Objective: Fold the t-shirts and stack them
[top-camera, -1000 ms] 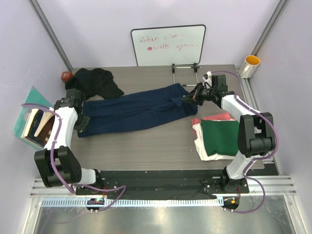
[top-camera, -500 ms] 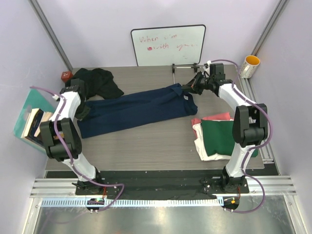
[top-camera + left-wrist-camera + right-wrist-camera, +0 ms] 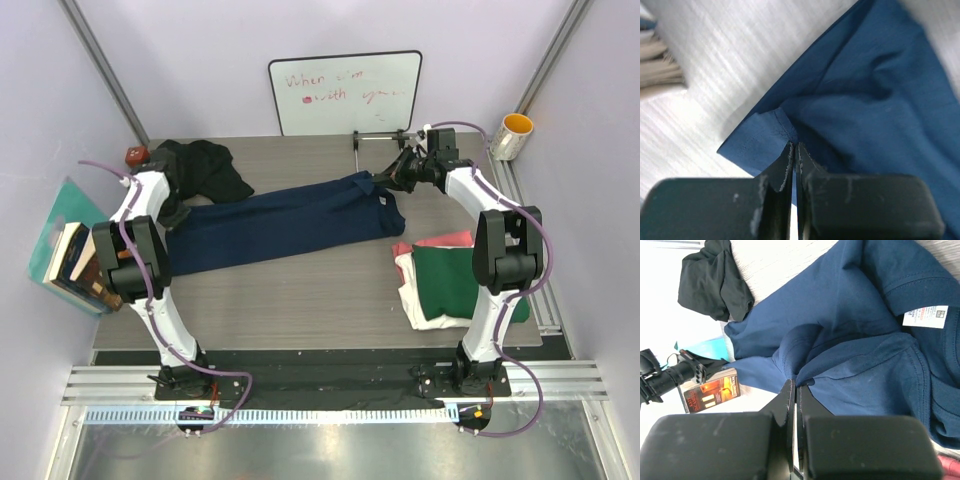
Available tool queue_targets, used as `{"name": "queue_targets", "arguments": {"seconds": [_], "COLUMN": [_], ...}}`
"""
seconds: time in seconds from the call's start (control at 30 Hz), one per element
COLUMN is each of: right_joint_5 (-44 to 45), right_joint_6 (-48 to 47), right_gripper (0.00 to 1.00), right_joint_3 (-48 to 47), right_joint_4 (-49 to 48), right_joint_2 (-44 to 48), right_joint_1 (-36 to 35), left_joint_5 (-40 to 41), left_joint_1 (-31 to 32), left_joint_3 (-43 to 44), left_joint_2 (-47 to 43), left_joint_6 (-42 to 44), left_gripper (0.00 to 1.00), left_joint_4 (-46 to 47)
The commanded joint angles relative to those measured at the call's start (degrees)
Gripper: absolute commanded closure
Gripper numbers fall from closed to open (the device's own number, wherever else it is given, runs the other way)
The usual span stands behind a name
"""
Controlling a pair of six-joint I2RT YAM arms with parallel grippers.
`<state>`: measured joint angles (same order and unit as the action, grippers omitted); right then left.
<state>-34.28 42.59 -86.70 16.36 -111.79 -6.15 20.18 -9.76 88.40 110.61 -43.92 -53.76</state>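
Drawn farther back, left pincer [image 3: 795,146] and right pincer [image 3: 795,385] clench opposite ends of navy t-shirt [image 3: 280,222].

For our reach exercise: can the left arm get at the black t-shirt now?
Probably yes: the black t-shirt lies close beside the left gripper, though that gripper is shut on the navy t-shirt.

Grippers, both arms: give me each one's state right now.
Left gripper: closed, pinching the navy t-shirt at its hem.
Right gripper: closed, pinching a fold of the navy t-shirt.
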Motion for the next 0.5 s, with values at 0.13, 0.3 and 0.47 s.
{"name": "queue_targets", "arguments": {"seconds": [0.13,0.3,0.47], "right_joint_5": [0.97,1.15,1.23], "right_joint_6": [-0.58,-0.58,-0.66], "right_gripper": [0.99,0.99,0.99], "right_joint_3": [-3.83,-3.92,-4.01], "right_joint_4": [-0.81,-0.72,-0.19], "right_joint_2": [-0.71,-1.59,-2.47], "right_joint_1": [0.0,-0.18,-0.18], "left_joint_5": [0.03,-0.58,-0.41], "left_joint_1": [-0.08,0.27,0.71], "left_joint_3": [4.06,5.29,6.08], "left_joint_2": [1.36,3.38,5.14], "left_joint_6": [2.26,2.79,3.4], "left_gripper": [1.0,1.0,1.0], "left_joint_4": [0.5,0.14,-0.21]}}
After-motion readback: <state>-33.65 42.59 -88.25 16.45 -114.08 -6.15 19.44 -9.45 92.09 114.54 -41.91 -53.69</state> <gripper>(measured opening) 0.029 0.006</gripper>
